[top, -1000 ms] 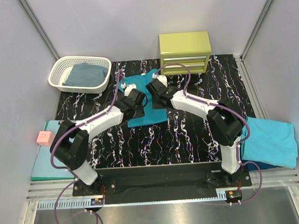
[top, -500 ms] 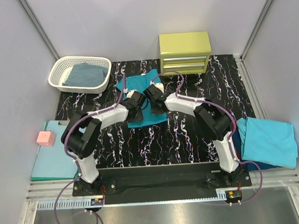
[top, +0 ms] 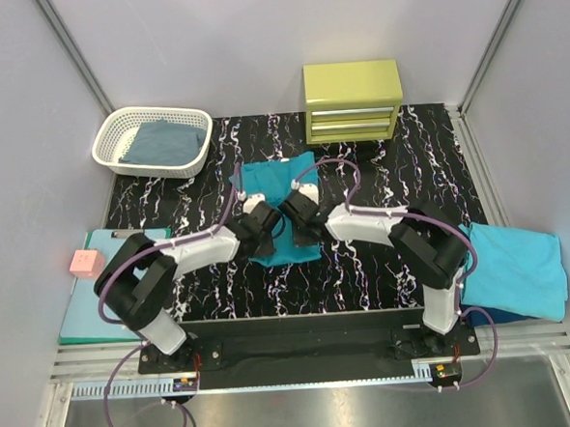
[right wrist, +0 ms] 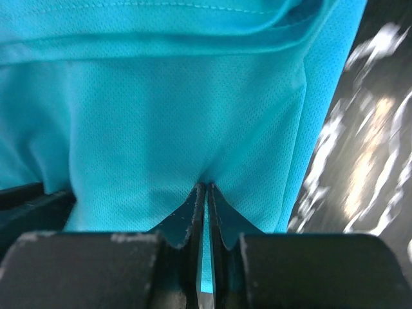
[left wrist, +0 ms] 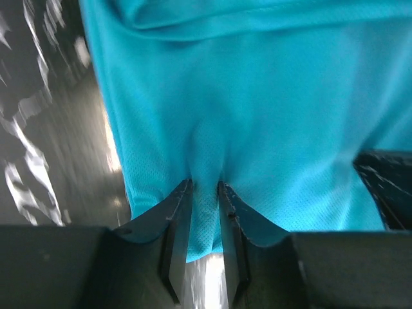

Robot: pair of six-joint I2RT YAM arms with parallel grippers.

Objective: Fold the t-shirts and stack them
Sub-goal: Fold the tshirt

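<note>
Jaws pinch teal t-shirt's (top: 275, 180) edge.

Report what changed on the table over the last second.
The left gripper and right gripper drew back toward the robot's near edge and closed on an edge of the teal t-shirt, which slid nearer with them. The white basket, yellow-green drawer unit, folded turquoise shirt at the right and clipboard stayed put.

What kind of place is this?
Probably a robot test booth, not a home: plain grey walls box in a marbled table, and a bolted-down left arm and right arm pinch a teal t-shirt.
</note>
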